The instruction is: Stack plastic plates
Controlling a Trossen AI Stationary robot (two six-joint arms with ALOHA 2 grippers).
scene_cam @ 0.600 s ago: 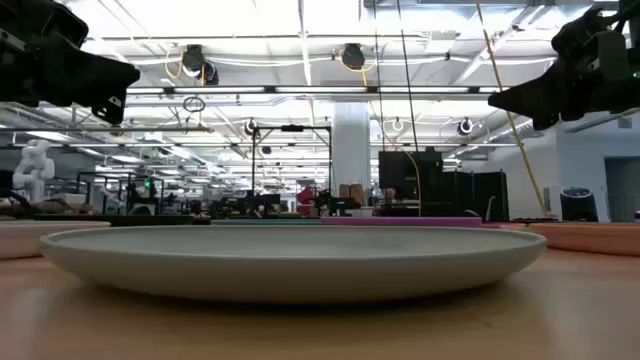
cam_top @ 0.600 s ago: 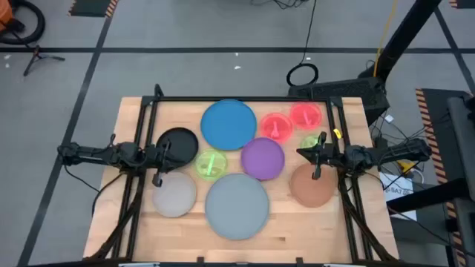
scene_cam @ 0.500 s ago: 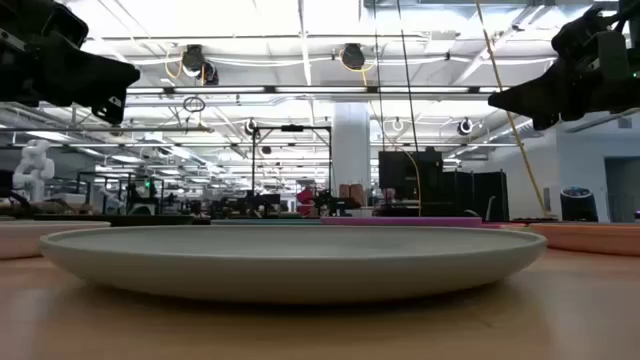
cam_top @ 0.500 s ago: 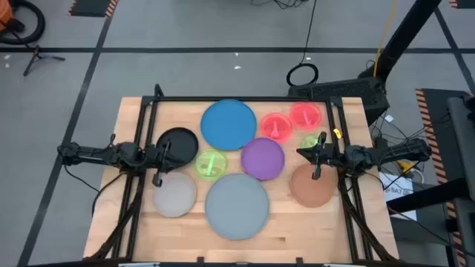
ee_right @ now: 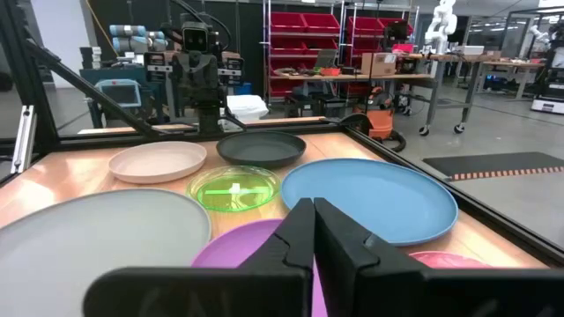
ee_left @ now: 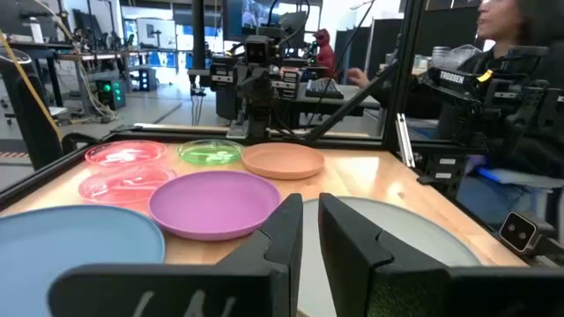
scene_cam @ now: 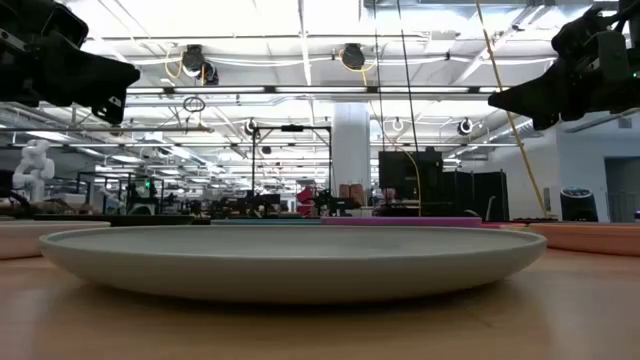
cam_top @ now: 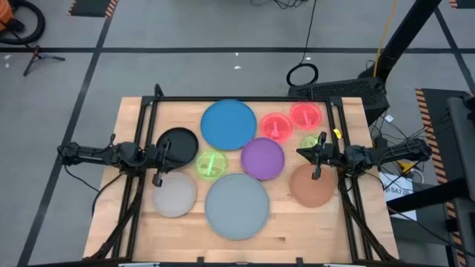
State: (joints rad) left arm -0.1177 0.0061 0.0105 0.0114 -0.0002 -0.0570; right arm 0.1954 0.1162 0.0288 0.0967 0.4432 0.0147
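Ten plates lie flat on the wooden table, none stacked. The large blue plate (cam_top: 228,124) is at the far middle and the large grey plate (cam_top: 237,205) at the near middle. Between them to the right is the purple plate (cam_top: 263,159), with the black plate (cam_top: 178,144) and pale grey plate (cam_top: 175,194) at the left and the brown plate (cam_top: 312,185) at the right. Two small green plates (cam_top: 211,165) (cam_top: 312,141) and two pink-red plates (cam_top: 276,127) (cam_top: 305,115) fill the gaps. My left gripper (cam_top: 158,162) hovers slightly open by the black plate. My right gripper (cam_top: 318,157) hovers shut above the brown plate's far rim.
A black frame rail (cam_top: 237,99) runs along the table's far edge, with uprights at both sides. Bare wood shows at the near left corner (cam_top: 133,233) and near right corner (cam_top: 326,233). A person (ee_left: 520,35) stands beyond the table's right side.
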